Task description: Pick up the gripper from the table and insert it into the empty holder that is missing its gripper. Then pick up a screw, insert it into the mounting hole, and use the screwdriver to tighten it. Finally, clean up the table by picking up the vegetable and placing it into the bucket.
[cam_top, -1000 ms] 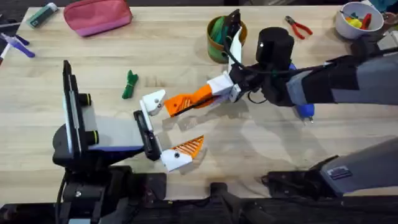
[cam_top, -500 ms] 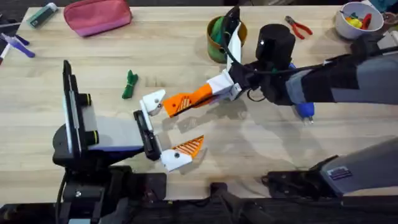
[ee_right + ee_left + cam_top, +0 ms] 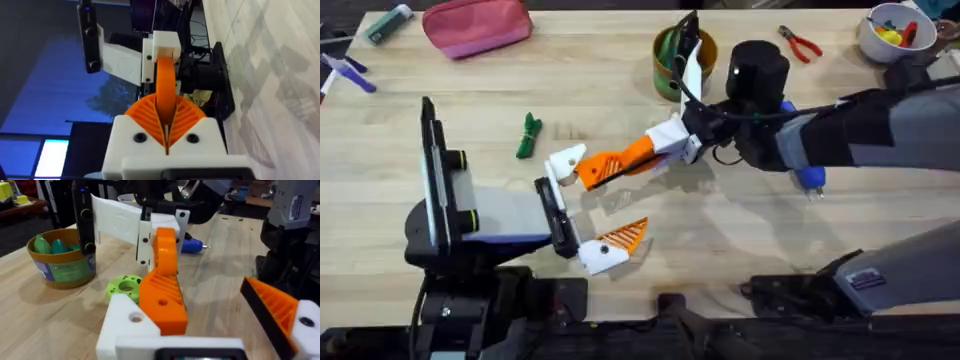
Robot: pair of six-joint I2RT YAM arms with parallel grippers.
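orange gripper (image 3: pixel 615 163) off the table, pinched between the right gripper (image 3: pixel 665 142) fingers, wedge end pushed against the white holder (image 3: pixel 563 162) at mid table. In the left wrist view the orange gripper (image 3: pixel 162 287) is held beside the holder block (image 3: pixel 131 322), ribbed face toward the camera, hole visible in its side. In the right wrist view the right gripper (image 3: pixel 165 131) pads are pressed together on the thin orange piece (image 3: pixel 165 92), which runs up to the white holder (image 3: pixel 165 45)

holder belongs to the left gripper (image 3: pixel 582 208), which lies low over the table, jaws spread wide: one white mount awaits the incoming piece, the other white finger (image 3: pixel 602 256) carries its own orange ribbed pad (image 3: pixel 625 236) nearer the table's front edge. Same pad (image 3: pixel 272 307) seen at the side in the left wrist view

screwdriver (image 3: pixel 807 175) blue, on the table under the right arm, mostly covered; tip (image 3: pixel 192 245) seen in left wrist view behind the holder. Vegetable (image 3: pixel 528 135) dark green, on the wood left of the holder, well apart from both grippers. Bucket (image 3: pixel 672 60) gold-brown with green label at the far middle, green items inside; also bucket (image 3: pixel 62 260) in left wrist view

lime-green ring disc (image 3: pixel 124 286) on the table just beside the holder. Red-handled pliers (image 3: pixel 800 43) far right, white bowl (image 3: pixel 890 30) at far right corner, pink pouch (image 3: pixel 477 25) at far left
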